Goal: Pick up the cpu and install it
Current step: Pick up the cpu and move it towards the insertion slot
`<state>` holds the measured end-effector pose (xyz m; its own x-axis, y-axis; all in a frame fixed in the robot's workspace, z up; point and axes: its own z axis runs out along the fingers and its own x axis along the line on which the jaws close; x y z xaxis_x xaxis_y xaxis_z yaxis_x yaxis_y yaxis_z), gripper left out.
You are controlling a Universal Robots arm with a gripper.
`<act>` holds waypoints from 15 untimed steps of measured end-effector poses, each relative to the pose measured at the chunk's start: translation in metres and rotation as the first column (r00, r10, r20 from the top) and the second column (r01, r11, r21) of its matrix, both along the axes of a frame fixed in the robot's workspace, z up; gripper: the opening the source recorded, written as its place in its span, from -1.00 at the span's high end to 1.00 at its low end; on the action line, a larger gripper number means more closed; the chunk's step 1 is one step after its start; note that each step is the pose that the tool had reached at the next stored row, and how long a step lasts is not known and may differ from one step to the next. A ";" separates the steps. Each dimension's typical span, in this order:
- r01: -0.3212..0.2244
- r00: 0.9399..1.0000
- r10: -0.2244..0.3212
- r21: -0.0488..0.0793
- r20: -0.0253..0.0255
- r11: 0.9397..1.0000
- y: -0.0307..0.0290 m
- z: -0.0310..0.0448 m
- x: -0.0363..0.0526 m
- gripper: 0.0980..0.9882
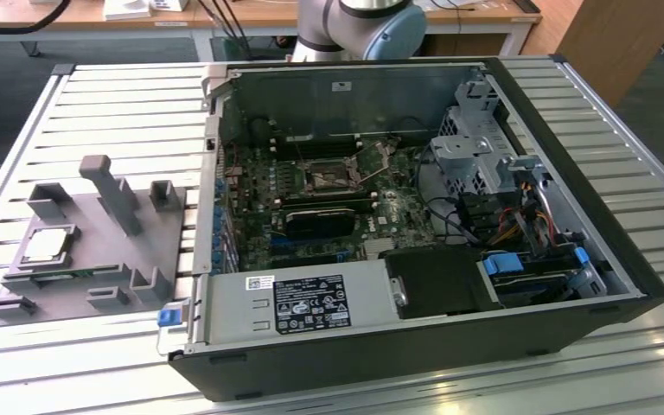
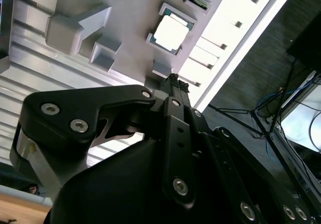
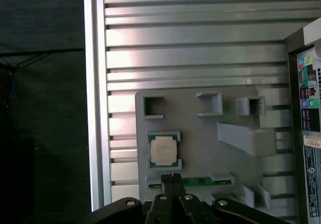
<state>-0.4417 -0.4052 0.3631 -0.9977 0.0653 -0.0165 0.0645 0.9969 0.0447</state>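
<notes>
The cpu (image 1: 49,245) is a small silvery square chip lying flat in a recess of the grey fixture plate (image 1: 101,259), at the exterior view's left. Both wrist views look down on it: the cpu (image 3: 163,150) sits between low grey rims, and the cpu (image 2: 172,31) shines brightly there. My gripper (image 3: 170,180) hovers well above the fixture, apart from the chip, with its black fingertips (image 2: 175,82) pressed together and nothing between them. The motherboard's socket (image 1: 332,175) lies inside the open computer case (image 1: 424,346).
The fixture plate (image 3: 200,133) carries several upright grey blocks and posts (image 1: 111,194). A thin green board (image 3: 200,182) lies in a slot beside the cpu. The ribbed metal table (image 1: 32,363) ends close to the fixture; dark floor and cables (image 2: 281,108) lie beyond.
</notes>
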 end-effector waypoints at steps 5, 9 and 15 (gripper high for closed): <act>0.000 1.000 0.000 0.002 0.000 1.000 -0.0001 -0.0091 0.0000 0.98; 0.000 1.000 0.000 0.002 0.000 1.000 -0.0001 -0.0163 0.0000 0.84; 0.000 1.000 0.000 0.002 -0.001 1.000 -0.0001 -0.0263 0.0000 0.30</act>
